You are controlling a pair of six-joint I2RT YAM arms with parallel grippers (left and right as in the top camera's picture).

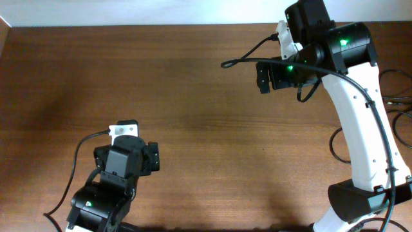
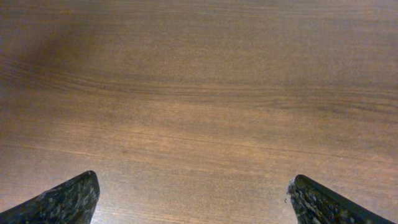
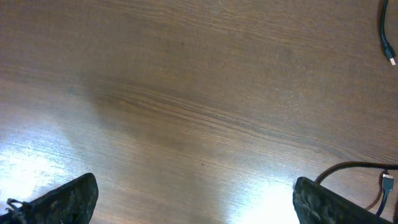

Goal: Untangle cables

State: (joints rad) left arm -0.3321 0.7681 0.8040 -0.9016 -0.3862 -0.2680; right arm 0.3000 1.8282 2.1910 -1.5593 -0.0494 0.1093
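The cables (image 1: 395, 101) are thin black cords looping at the table's right edge, partly hidden behind my right arm. In the right wrist view, one cable end (image 3: 384, 31) with a metal-tipped plug lies at the top right. Another cable (image 3: 354, 167) with a small plug runs along the bottom right, beside my right finger. My right gripper (image 1: 271, 75) (image 3: 196, 186) is open and empty, raised over bare wood at the far right. My left gripper (image 1: 129, 156) (image 2: 193, 186) is open and empty over bare wood at the near left, far from the cables.
The wooden table (image 1: 206, 116) fills the view. A thicker black lead (image 1: 248, 57) arcs off my right wrist. Another (image 1: 80, 151) loops from my left wrist. The white right arm (image 1: 360, 122) stands at the right, in front of the cords.
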